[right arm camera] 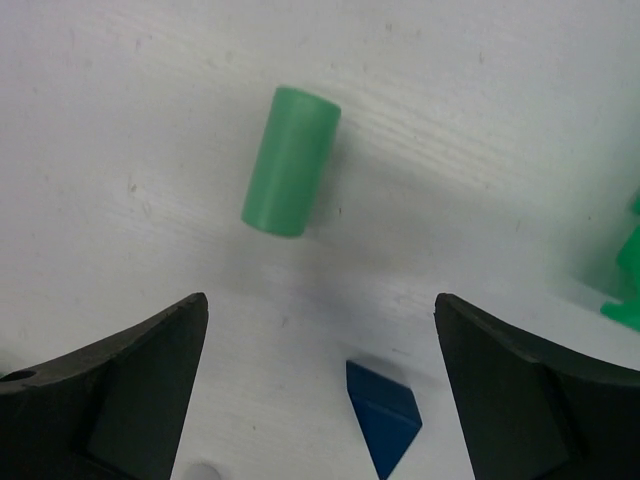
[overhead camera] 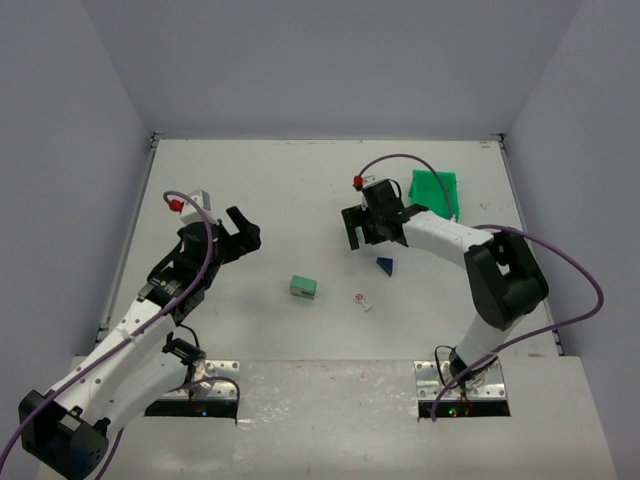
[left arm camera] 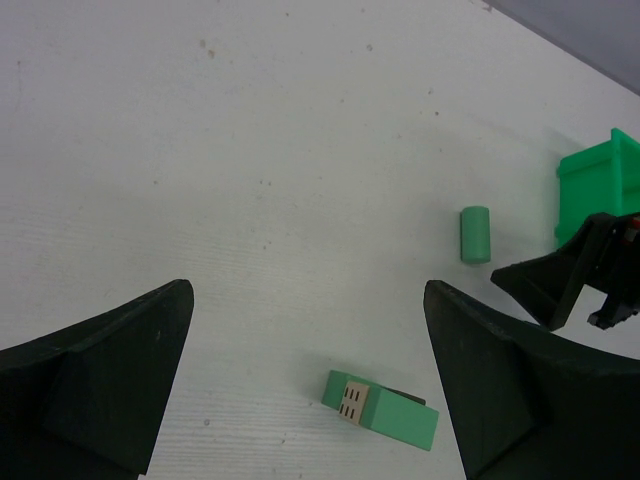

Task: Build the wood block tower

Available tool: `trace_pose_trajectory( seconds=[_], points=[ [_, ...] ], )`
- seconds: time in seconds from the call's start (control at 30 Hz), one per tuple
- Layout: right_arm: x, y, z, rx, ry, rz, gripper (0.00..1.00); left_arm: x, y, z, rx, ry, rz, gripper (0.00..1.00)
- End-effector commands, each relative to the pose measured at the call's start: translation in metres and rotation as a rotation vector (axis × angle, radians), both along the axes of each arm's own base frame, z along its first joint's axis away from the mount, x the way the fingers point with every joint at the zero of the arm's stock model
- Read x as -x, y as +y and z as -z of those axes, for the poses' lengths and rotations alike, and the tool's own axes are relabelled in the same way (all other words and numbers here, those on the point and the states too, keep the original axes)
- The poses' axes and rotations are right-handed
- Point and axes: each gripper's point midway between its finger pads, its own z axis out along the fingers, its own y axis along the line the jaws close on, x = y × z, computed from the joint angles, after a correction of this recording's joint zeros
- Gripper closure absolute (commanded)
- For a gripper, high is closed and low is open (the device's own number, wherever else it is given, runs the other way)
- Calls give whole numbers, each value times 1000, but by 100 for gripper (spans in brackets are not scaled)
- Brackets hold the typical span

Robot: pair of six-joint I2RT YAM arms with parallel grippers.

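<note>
A light green block with a tan patterned end face [overhead camera: 303, 287] lies on its side mid-table; in the left wrist view this block [left arm camera: 380, 408] rests just below and between my fingers. A dark blue wedge [overhead camera: 385, 265] lies to its right. My left gripper [overhead camera: 248, 232] [left arm camera: 308, 300] hangs open above the table, left of the block, with nothing in it. My right gripper [overhead camera: 368, 238] [right arm camera: 320, 305] is open and empty behind the wedge [right arm camera: 385, 415]. A light green cylinder [right arm camera: 290, 160] [left arm camera: 475, 234] lies flat just beyond it, hidden under the arm in the top view.
A bright green plastic bin [overhead camera: 435, 193] [left arm camera: 600, 195] stands at the back right, close behind the right arm. A small white piece with a red mark [overhead camera: 363, 300] lies in front of the wedge. Walls enclose the white table [overhead camera: 300, 180] on three sides.
</note>
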Motion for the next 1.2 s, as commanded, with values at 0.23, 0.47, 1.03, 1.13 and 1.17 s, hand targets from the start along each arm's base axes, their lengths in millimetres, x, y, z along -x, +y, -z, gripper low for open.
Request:
trace_pose_trajectory(
  seconds=[0.23,0.47,1.03,1.13,1.17],
  points=[
    [-53,23,18,21,33,54,11,-7,2,-20,7,-53,-28,0],
    [-46,30,29,-17,57,24,25,-7,2,-19,5,-51,-30,0],
    [-19,46,-14,-174,-110,-192,92,-1,-49,-30,107,-56,236,0],
    [-5,55,-41,-242,-228,-324,95,10,-84,-36,183,-66,434,0],
    [8,61,-56,-286,-288,-401,95,14,-96,-38,214,-75,504,0]
  ],
)
